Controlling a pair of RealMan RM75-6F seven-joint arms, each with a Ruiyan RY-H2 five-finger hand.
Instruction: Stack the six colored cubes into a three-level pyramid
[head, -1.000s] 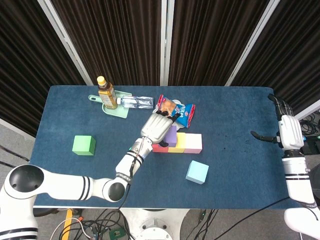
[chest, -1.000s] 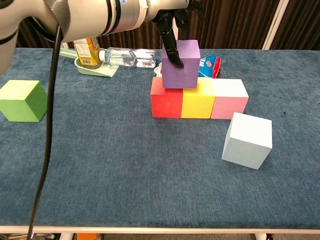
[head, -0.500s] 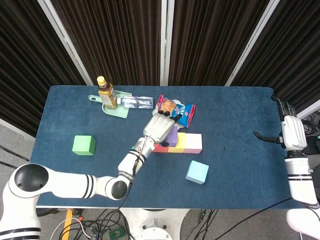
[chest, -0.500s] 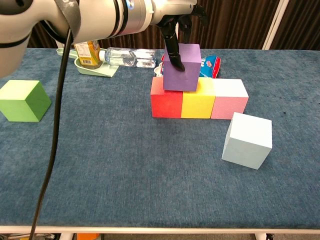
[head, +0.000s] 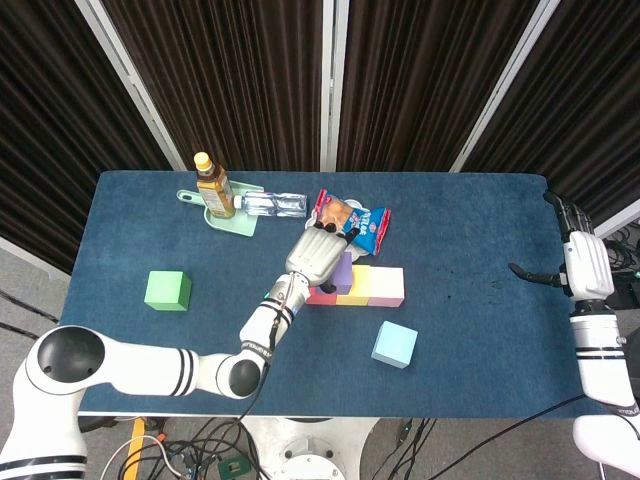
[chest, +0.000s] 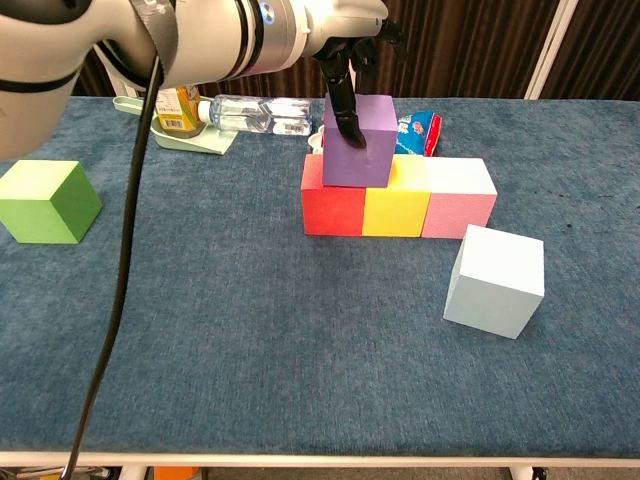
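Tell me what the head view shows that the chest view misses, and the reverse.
Only the head view shows the right hand, empty at the table's right edge, and the whole left hand. Only the chest view shows the cubes' front faces and the purple cube sitting across the red cube and yellow cube. Both show the pink cube, green cube, light blue cube, bottles and snack bag.

Purple cube, red cube, yellow cube, pink cube, navy table.

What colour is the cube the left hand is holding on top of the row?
Purple cube, clearest in the chest view.
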